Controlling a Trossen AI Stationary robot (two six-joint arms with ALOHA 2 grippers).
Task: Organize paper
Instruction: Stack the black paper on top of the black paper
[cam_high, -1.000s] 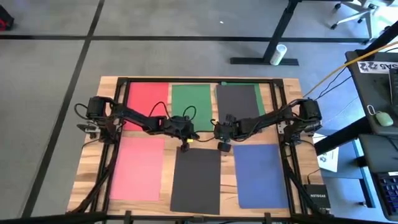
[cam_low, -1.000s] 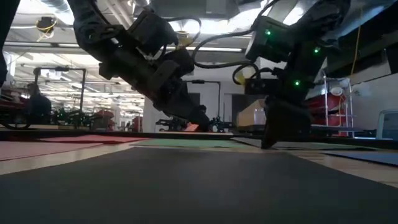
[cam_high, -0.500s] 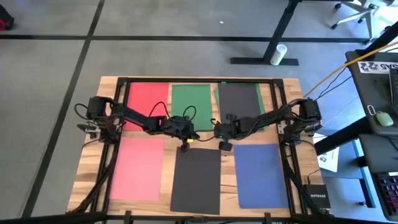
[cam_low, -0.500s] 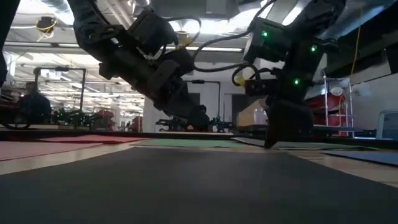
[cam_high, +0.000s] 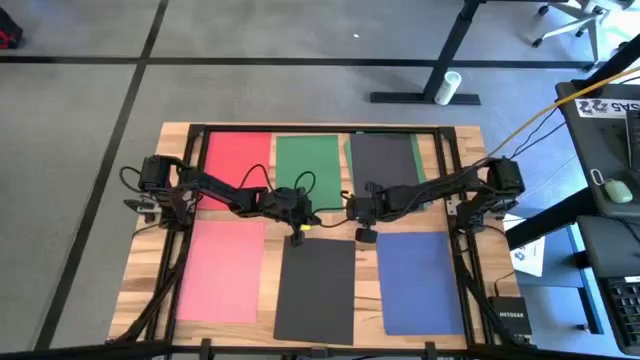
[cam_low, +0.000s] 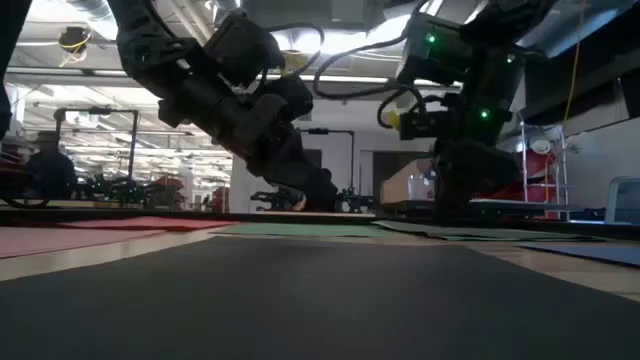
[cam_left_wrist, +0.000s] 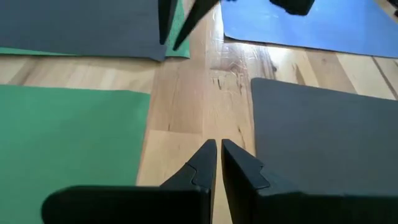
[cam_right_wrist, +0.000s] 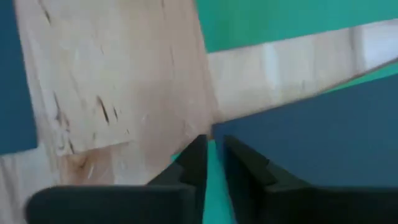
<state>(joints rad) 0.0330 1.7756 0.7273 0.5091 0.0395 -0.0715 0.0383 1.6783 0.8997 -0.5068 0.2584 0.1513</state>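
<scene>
paper (cam_high: 316, 165) in two rows on table (cam_high: 468, 150), grippers between rows

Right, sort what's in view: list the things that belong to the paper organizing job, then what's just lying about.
Part of the job:
red sheet
green sheet
far dark grey sheet, a second green sheet showing beneath it
pink sheet
near dark grey sheet
blue sheet
left end effector
right end effector

Lying about:
white cylinder on the floor
mouse on the side desk

Seven coloured sheets (cam_high: 309, 161), seemingly flat, two rows
</scene>
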